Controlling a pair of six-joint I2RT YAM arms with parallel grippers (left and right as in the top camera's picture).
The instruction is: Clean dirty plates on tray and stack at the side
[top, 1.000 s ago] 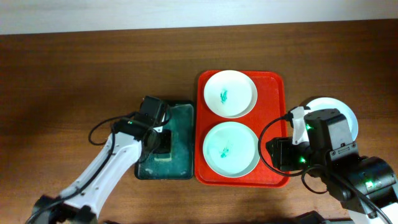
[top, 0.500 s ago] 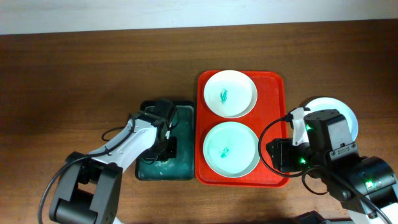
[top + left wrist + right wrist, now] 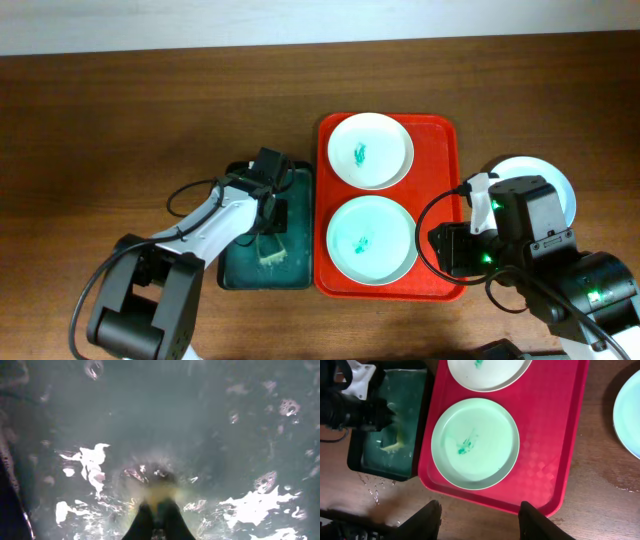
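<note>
- Sponge (image 3: 270,250) lies wet in the dark green tray (image 3: 240,272), pinched by the left gripper (image 3: 157,510), fingers nearly together, after the arm came down this past second; wiping looks next.
- Red tray (image 3: 452,200) holds the white plate (image 3: 371,150) and green plate (image 3: 371,238), both smeared, unmoved.
- Right gripper (image 3: 480,522) hangs half open, empty.
- Blue plate (image 3: 560,185) rests on the table (image 3: 120,120), right of the red tray.

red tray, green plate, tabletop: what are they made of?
Red tray: likely moulded plastic, glossy, with a diamond-textured floor.
Pale green plate: smooth with a slight sheen; melamine or ceramic, can't tell.
Table: brown wood grain, satin finish; solid or laminate unclear.
</note>
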